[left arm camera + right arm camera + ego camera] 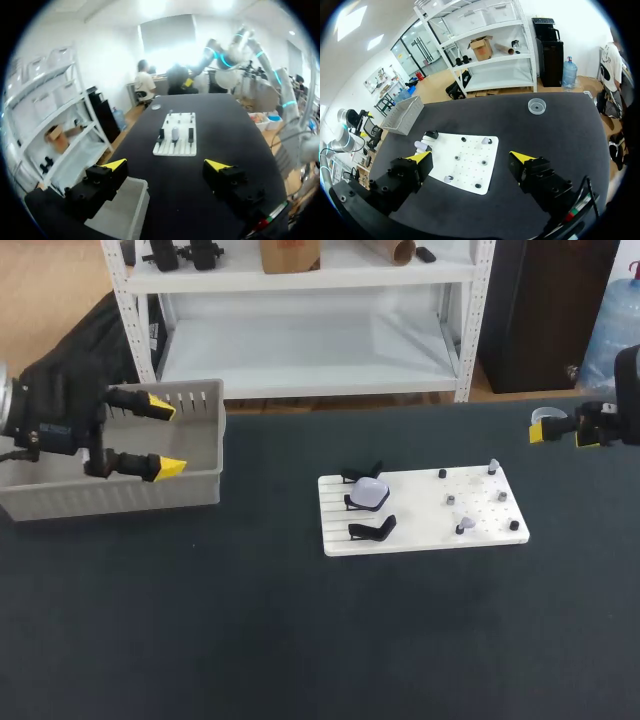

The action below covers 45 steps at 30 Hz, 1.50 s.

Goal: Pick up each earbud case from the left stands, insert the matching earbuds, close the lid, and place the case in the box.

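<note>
A white board (420,512) lies mid-table. On its left part stand black stands (372,529); the middle one carries a pale earbud case (370,492), and the other two are bare. Small earbuds (461,527) and black pegs sit on the board's right part. My left gripper (165,437) hangs open above the grey box (120,495) at the far left, holding nothing. In the left wrist view the gripper (166,165) faces the board (181,120) and the case (175,133) from well back. My right gripper (562,436) is open and empty at the table's far right, well apart from the board (470,150) and case (421,145).
The grey box (125,210) sits under my left gripper's near finger. A small clear dish (536,105) rests on the dark tabletop beyond the board, close to my right gripper (471,158). Dark bare table surrounds the board on all sides.
</note>
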Each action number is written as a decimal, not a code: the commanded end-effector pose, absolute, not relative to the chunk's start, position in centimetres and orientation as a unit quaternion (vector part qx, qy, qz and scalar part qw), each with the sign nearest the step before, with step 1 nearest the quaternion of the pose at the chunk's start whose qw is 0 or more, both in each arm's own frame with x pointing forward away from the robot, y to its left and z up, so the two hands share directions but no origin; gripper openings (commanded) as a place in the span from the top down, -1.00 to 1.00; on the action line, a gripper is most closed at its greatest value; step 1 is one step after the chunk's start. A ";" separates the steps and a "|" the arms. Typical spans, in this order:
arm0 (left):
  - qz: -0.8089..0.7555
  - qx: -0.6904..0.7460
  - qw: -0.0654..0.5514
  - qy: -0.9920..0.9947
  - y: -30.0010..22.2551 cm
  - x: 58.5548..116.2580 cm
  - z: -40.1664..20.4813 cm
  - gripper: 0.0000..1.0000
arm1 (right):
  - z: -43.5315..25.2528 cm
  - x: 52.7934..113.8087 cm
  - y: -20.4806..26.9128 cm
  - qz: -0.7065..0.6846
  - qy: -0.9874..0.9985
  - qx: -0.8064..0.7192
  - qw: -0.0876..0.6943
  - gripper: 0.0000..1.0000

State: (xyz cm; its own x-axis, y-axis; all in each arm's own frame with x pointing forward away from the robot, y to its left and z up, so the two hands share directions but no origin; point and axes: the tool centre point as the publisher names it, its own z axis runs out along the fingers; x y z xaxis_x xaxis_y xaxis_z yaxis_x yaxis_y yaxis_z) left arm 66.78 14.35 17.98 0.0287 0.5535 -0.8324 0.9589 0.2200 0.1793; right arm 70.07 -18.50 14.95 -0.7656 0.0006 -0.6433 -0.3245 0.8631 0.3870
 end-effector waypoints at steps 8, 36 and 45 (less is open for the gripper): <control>-0.311 0.555 0.441 0.633 8.6 67.9 15.7 -1.00 | 14.9 70.1 -18.5 0.246 0.907 -0.090 0.330 -1.00; -0.372 0.567 0.378 0.630 -3.0 71.2 8.9 -1.00 | 14.9 70.1 -18.5 0.246 0.907 -0.090 0.330 -1.00; -0.367 0.573 0.379 0.627 -4.1 71.5 8.1 -1.00 | 14.9 70.1 -18.5 0.246 0.907 -0.090 0.330 -1.00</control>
State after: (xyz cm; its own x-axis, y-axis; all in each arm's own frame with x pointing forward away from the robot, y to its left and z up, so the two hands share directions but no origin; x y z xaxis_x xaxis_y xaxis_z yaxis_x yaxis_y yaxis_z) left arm 71.25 -3.06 8.62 -0.0672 0.4410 -0.8950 0.9961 0.0816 -0.0346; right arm 70.07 -18.50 14.95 -0.7656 0.0006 -0.6433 -0.3245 0.8631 0.3870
